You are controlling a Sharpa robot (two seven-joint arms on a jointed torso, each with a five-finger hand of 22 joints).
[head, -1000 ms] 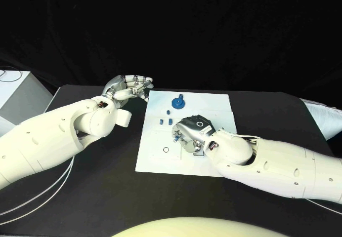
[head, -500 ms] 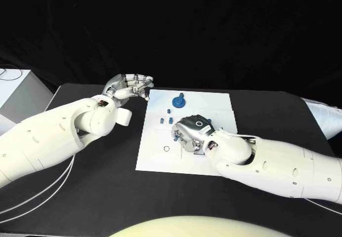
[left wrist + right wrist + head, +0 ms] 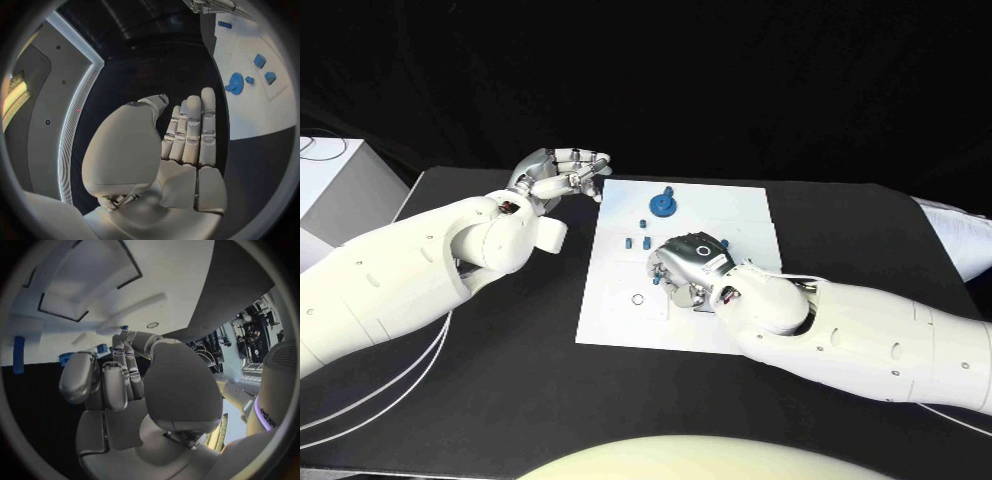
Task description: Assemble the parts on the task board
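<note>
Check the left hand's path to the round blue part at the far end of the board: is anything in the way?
Nothing visible blocks it. The left hand hovers empty beside the task board, at its far left corner, and only bare white plate lies between it and the round blue part. The right hand works nearer, over the board's middle.

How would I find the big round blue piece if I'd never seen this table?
Look at the white task board in the middle of the black table. Near its far edge sits the round blue piece, beyond the right hand. It is a disc, much bigger than the small blue bits nearby.
</note>
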